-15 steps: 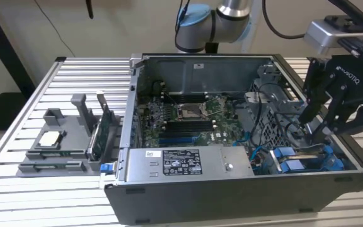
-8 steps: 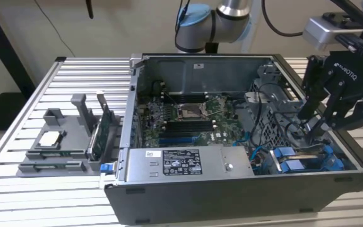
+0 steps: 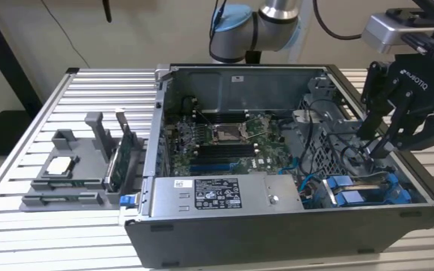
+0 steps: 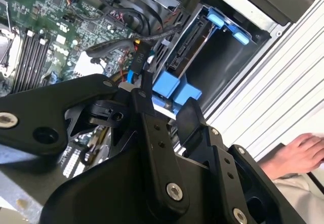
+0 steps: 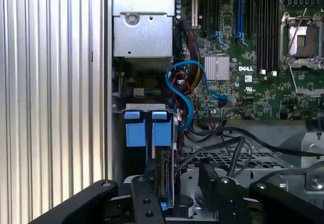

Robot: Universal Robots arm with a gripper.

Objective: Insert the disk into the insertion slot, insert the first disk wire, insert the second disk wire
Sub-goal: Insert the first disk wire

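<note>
One disk (image 3: 368,182) sits on edge in the insertion slot (image 3: 361,199), at the near corner of the case (image 3: 277,237) on the exterior view's right, with its blue carrier around it. Power supply box (image 3: 217,192) is just beside the slot, along the same near wall.

Gripper (image 3: 373,145) hangs right over the slot. The fingers (image 4: 147,112) are apart with a clear gap. In the first wrist view the disk's edge (image 5: 164,178) lines up in that gap. Nothing is visibly clamped.

A black wire (image 4: 144,57) with a connector lies at one fingertip in the second wrist view; can't tell if it touches. Can't tell if any wire is plugged into the disk either.

Further in, a blue cable (image 5: 187,82) loops between the slot and the motherboard (image 3: 225,141), mid-case. A person's hand (image 4: 298,153) rests outside the case, on the slatted table (image 3: 111,90). A grey holder (image 3: 66,180) with spare parts stands near the table's edge on the exterior view's left. The arm (image 3: 270,17) rises behind the case's far wall.
</note>
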